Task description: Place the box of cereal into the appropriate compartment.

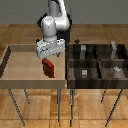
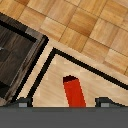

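The box of cereal [image 1: 48, 68] is a small red box with darker edges, on the light wooden tray [image 1: 20, 65] near its side toward the exterior view's right. My gripper [image 1: 46, 58] hangs directly above it, almost at its upper end. In the wrist view the box of cereal [image 2: 75, 93] runs toward the gap between my two fingertips [image 2: 22, 103], which stand far apart on either side of it. The gripper is open, and no finger is seen touching the box.
A dark bin [image 1: 97, 61] split into compartments stands to the exterior view's right of the tray, holding small grey blocks [image 1: 84, 73]. Its dark corner [image 2: 20, 47] also appears in the wrist view. Both containers stand on thin legs over a wooden floor.
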Available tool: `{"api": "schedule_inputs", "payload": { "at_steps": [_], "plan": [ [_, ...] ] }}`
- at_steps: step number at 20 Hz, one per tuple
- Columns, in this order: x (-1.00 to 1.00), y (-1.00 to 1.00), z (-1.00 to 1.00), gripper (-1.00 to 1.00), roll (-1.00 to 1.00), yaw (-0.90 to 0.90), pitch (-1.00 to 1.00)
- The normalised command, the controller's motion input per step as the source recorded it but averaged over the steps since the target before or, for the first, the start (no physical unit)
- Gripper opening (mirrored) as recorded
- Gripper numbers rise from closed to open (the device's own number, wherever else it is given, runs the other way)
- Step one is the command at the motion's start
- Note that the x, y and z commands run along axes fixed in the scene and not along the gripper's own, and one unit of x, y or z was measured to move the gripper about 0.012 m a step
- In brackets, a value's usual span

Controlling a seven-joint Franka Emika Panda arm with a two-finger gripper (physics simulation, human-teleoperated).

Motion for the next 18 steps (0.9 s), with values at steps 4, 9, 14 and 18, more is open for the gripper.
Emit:
{"api": "schedule_inputs", "payload": {
  "at_steps": [4, 9, 14, 18],
  "plan": [
    [0.00, -0.75, 0.00, 1.00, 0.00, 0.00, 0.00],
    [0.00, 0.20, 0.00, 1.00, 0.00, 0.00, 0.00],
    [0.00, 0.20, 0.00, 1.00, 0.00, 0.00, 0.00],
    [0.00, 0.00, 0.00, 1.00, 0.00, 0.00, 0.00]
  ]
}}
